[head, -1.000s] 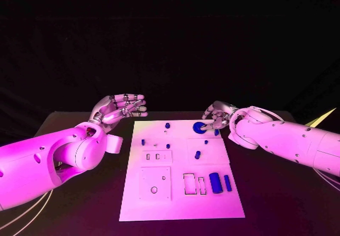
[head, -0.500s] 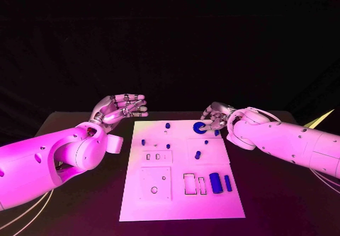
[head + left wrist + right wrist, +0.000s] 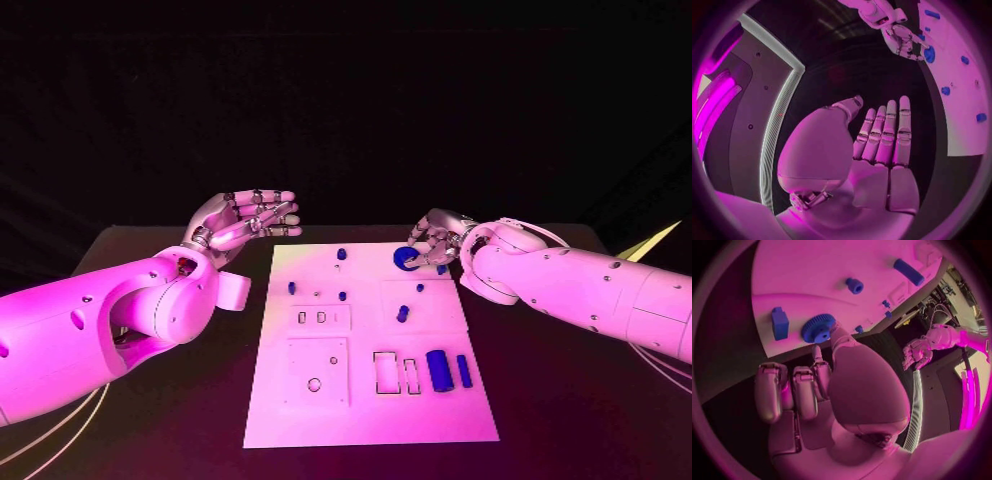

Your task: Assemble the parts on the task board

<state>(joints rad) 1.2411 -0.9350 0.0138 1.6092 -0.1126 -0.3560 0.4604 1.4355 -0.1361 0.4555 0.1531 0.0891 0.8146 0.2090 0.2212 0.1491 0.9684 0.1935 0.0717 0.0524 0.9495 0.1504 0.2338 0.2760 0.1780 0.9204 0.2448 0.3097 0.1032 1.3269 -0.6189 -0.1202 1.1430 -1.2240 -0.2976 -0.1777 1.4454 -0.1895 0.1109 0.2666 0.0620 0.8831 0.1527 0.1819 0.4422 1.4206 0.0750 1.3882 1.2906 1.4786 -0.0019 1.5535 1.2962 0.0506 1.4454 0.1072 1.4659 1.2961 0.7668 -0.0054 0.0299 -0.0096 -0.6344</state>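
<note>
Parts of blue plastic lie scattered over our task board, the white plate in the middle of the black table. Taking the board as a clock face in the head view, the blue gear sits at about one o'clock, close to the far right corner. Our right hand is at that gear: in the right wrist view the thumb and one fingertip meet the gear's toothed rim, while the other fingers are curled in beside the palm. The gear rests on the board. Just beside it, toward the board's edge, stands a small blue block.

Near five o'clock a thick blue cylinder and a thinner blue bar lie side by side, next to two narrow rectangular slots. A short peg lies near the board's centre, and a few small studs stand between ten and twelve o'clock.

Our left hand is raised off the board's far left corner, around eleven o'clock, well apart from the parts. Its fingers are straight and side by side, the palm bare, holding nothing.
</note>
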